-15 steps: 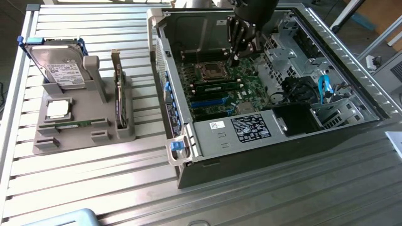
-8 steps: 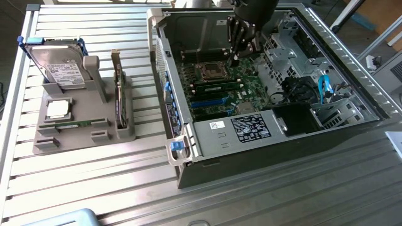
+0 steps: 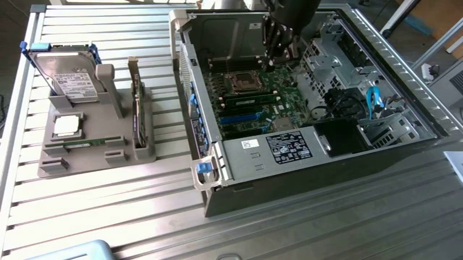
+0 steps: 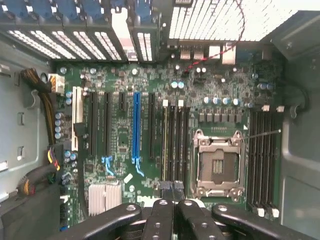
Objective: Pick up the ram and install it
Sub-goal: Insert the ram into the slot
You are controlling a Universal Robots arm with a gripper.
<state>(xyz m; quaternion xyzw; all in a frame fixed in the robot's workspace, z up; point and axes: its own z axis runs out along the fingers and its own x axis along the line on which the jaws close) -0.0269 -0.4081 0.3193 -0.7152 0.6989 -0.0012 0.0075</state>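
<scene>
- Gripper (image 3: pixel 274 60) of black metal hangs over the open case, just above the square silver CPU socket (image 3: pixel 242 81); in the wrist view the gripper (image 4: pixel 172 195) looks down on the long black memory slots (image 4: pixel 176 142) just beside that socket (image 4: pixel 219 162)
- Jaws: they are shut, and have hold of nothing
- Ram, the thin narrow green circuit-board stick (image 3: pixel 253 101), lies along the slots just beside the socket and looks seated to me; a second stick alike (image 3: pixel 76 143) rests low in the grey plastic holder (image 3: pixel 130 157), well apart from the socket and outside the case
- Risks, as I judge them: a stick not lined up with its slot could jam or bend under a push; a half-seated stick near the socket could spring out; the arm sits close over the socket, so a sideways slip could strike its latch frame
</scene>
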